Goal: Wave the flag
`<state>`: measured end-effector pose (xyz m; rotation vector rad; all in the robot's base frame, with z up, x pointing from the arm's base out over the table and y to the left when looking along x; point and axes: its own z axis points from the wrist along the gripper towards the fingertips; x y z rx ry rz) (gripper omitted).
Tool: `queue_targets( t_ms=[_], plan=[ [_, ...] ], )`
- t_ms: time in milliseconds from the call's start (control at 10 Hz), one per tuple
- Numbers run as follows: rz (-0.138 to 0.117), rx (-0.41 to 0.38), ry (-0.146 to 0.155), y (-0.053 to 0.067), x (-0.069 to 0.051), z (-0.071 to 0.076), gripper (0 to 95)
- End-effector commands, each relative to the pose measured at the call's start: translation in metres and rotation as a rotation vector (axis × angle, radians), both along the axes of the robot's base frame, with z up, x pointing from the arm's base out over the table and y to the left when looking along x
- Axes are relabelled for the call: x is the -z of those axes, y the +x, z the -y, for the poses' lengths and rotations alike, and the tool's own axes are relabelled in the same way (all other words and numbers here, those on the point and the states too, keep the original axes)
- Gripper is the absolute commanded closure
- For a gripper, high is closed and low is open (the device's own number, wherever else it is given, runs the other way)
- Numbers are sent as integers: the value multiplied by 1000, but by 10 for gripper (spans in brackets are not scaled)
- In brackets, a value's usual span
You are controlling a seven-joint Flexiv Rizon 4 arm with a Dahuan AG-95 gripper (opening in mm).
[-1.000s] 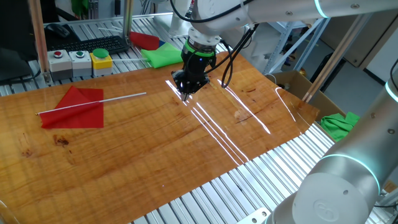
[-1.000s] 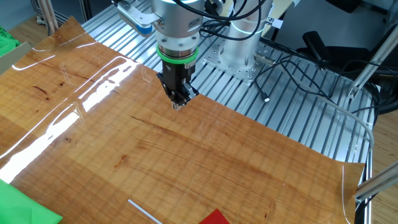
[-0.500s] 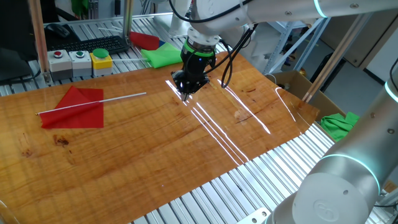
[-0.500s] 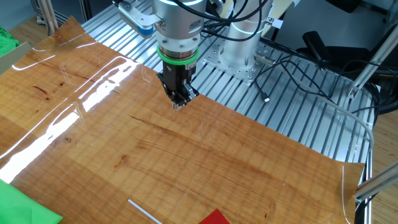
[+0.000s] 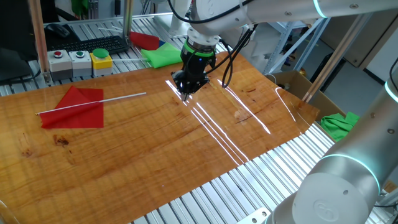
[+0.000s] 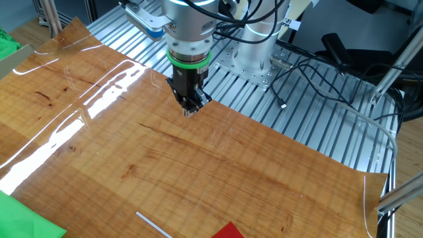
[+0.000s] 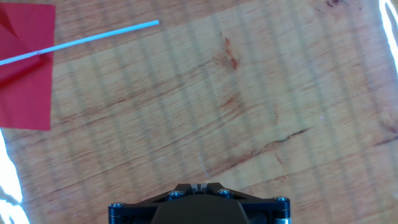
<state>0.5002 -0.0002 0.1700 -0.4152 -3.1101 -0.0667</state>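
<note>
The small red cloth flag on a thin white stick [image 5: 78, 104] lies flat on the shiny wooden table [image 5: 155, 149], with its stick pointing toward the arm. The black two-finger gripper [image 5: 185, 94] hangs well above the wood, well apart from the flag, holding nothing, its fingers pressed together. Behind it, on the metal rails, lies a green cloth [image 5: 163, 55].

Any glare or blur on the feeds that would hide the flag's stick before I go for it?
One fixed view: bright glare streaks cross the table right of the gripper; the flag lies sharp, clear of them. Other fixed view: glare at left; flag cropped at the bottom edge. Hand view: stick crisp, faint striped shadows on the wood.
</note>
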Motion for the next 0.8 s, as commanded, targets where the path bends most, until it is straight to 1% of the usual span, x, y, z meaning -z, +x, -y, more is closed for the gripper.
queue_targets(
  t_ms=[100, 500, 700, 800],
  plan=[
    [9, -40, 2, 0, 0, 0, 950],
    [24, -103, -1, 0, 0, 0, 950],
    [28, -121, 7, 0, 0, 0, 950],
    [37, -130, 11, 0, 0, 0, 950]
  ],
)
